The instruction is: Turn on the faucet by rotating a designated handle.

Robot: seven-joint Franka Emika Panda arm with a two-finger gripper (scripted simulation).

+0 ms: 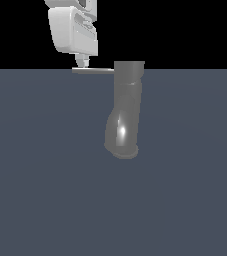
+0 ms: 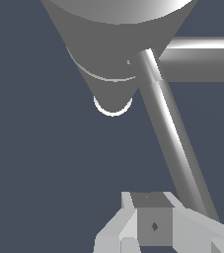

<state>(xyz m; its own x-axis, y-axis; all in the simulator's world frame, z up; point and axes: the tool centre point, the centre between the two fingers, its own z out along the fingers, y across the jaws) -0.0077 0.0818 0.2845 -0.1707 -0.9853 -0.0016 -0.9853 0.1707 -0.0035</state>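
At centre of the exterior view stands the faucet [image 1: 125, 112], its collar up at 12 o'clock and its flared rim low on the dark floor [image 1: 45, 200]. From the collar the handle [image 1: 93, 71] juts toward 9 o'clock. Directly above its outer end hangs the gripper [image 1: 83, 64], fingertips at the bar; whether its jaws are parted or closed cannot be told.

No text, label, brand, number or sign can be read in either view.
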